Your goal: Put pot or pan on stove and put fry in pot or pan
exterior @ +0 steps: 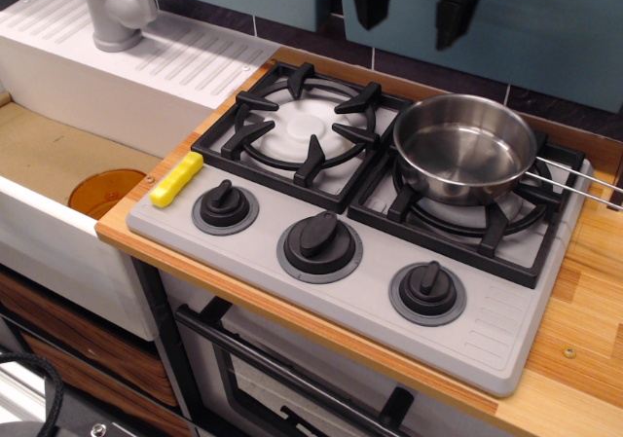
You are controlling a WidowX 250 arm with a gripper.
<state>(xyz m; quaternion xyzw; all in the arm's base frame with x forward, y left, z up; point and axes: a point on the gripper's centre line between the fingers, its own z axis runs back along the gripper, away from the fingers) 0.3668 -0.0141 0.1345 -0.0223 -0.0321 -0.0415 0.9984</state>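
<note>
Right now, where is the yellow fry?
The fry lies at the stove's front-left corner, left of the leftmost knob, near the sink's orange disc.

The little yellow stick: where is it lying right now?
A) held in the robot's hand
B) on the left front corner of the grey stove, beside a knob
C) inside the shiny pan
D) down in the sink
B: the yellow stick lies on the stove edge, left of the leftmost knob; the pan is empty.
</note>
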